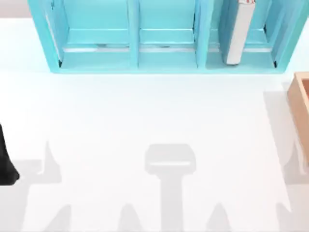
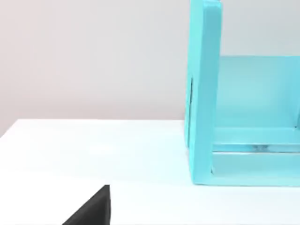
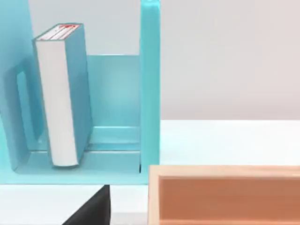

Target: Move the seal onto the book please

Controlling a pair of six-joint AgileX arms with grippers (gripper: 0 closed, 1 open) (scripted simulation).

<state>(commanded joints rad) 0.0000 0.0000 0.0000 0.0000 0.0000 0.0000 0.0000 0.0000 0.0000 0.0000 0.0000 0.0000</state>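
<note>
The book [image 1: 240, 34] stands upright, long axis vertical, in the shelf's [image 1: 135, 58] right compartment at 1 o'clock, nearer my right gripper [image 3: 91, 208] than my left arm [image 1: 6, 162] at 9 o'clock; whether either gripper is released or clenched I cannot tell, nor whether the red-marked patch [image 3: 60, 31] on the book's upper end is the seal.

The turquoise compartmented shelf unit [image 1: 164, 36] spans the white surface [image 1: 145, 121] at its back; the teal hardcover book [image 1: 240, 31] stands (apparently upright) in its right compartment; the light-wood box [image 1: 301, 108] sits at the right edge.
</note>
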